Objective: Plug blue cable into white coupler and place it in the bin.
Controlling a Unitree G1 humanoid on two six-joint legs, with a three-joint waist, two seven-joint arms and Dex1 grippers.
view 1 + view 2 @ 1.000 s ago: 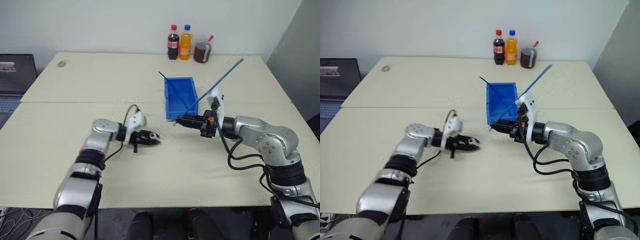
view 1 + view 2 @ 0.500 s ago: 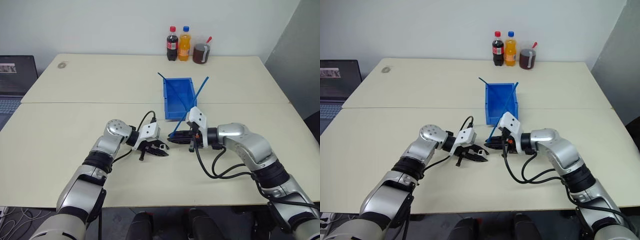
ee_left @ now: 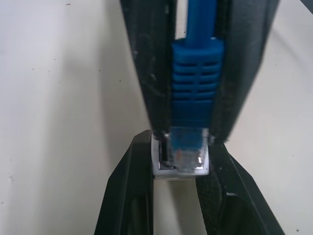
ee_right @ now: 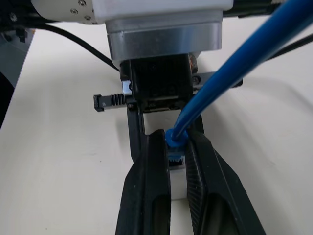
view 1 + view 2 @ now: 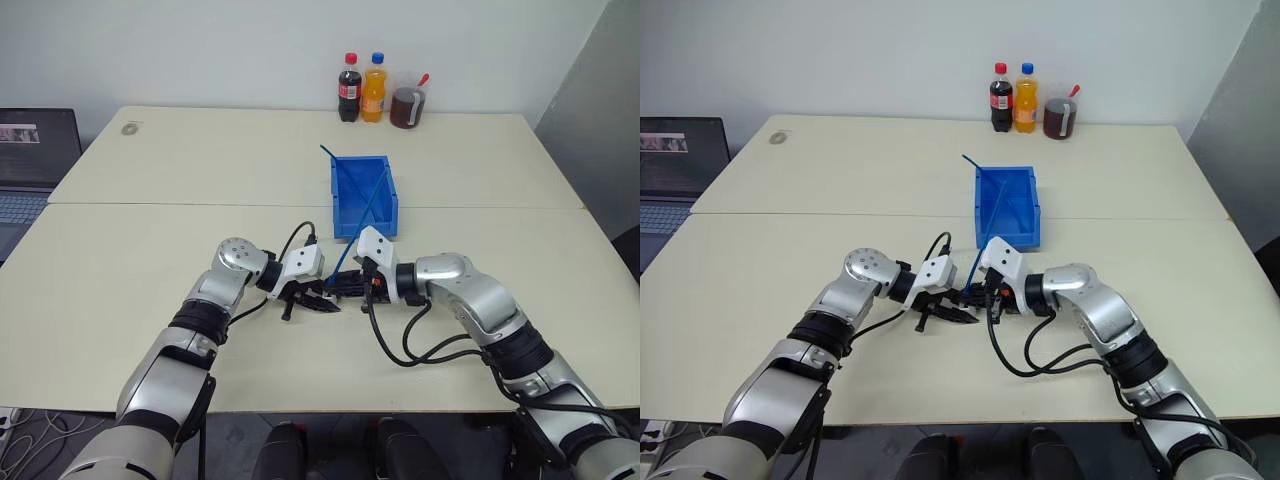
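Note:
My left gripper [image 5: 325, 303] is shut on the white coupler [image 3: 159, 165], a tiny white block pinched between its two fingers just above the table. My right gripper [image 5: 336, 287] faces it tip to tip and is shut on the plug end of the blue cable [image 4: 230, 68]. The pale plug [image 3: 188, 149] sits at the coupler's mouth, partly inside it. From the grippers the cable slants up and back over the bin [image 5: 341, 205], which stands just behind them.
A darker thin blue cable [image 5: 328, 152] sticks out of the bin's far left corner. A cola bottle [image 5: 349, 88], an orange bottle [image 5: 375, 87] and a cup of dark drink [image 5: 405, 106] stand at the far edge. A laptop [image 5: 35, 150] is at the left.
My right gripper has come down and to the left with the blue cable, from the bin's front to meet the left gripper. The cable's free end swung left over the bin. The left hand moved a little to the right.

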